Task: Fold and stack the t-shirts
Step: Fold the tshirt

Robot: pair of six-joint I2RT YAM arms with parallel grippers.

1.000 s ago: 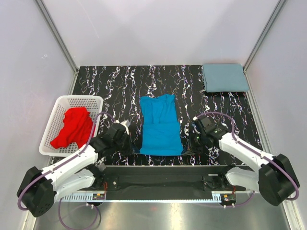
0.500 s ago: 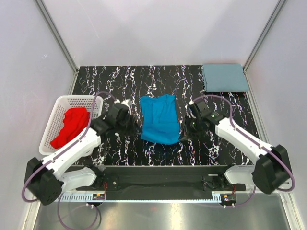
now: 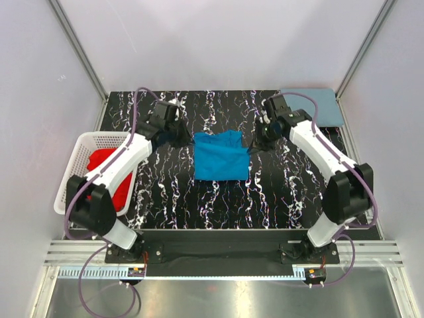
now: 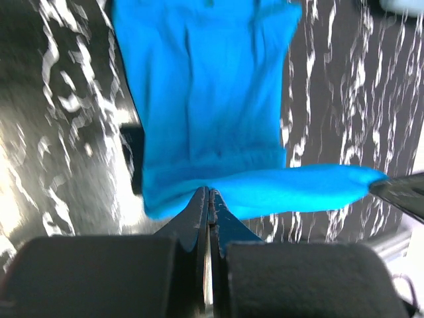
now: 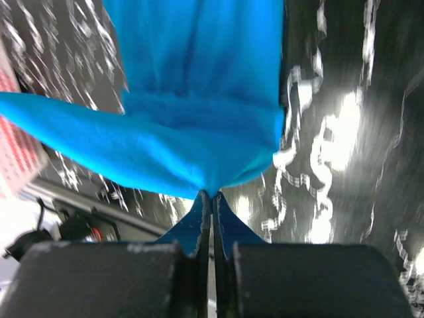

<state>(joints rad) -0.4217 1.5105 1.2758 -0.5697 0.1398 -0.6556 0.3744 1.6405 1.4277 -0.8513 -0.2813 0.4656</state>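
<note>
The bright blue t-shirt (image 3: pixel 221 158) lies mid-table, folded over on itself. My left gripper (image 3: pixel 182 138) is shut on its near hem at the shirt's far left corner; the hem shows pinched in the left wrist view (image 4: pixel 209 192). My right gripper (image 3: pixel 255 140) is shut on the same hem at the far right corner, seen pinched in the right wrist view (image 5: pixel 212 194). The blue shirt (image 4: pixel 205 99) (image 5: pixel 199 86) hangs below the fingers in both wrist views. A folded grey-blue t-shirt (image 3: pixel 318 106) lies at the back right corner. A red t-shirt (image 3: pixel 106 173) sits in the basket.
A white lattice basket (image 3: pixel 79 159) stands at the table's left edge, partly behind my left arm. Grey walls with metal posts close the back and sides. The black marbled table (image 3: pixel 218 205) shows in front of the shirt.
Both grippers have carried the blue shirt's near hem away from the arm bases toward the collar end, folding the shirt in half; both arms are now stretched far out.
</note>
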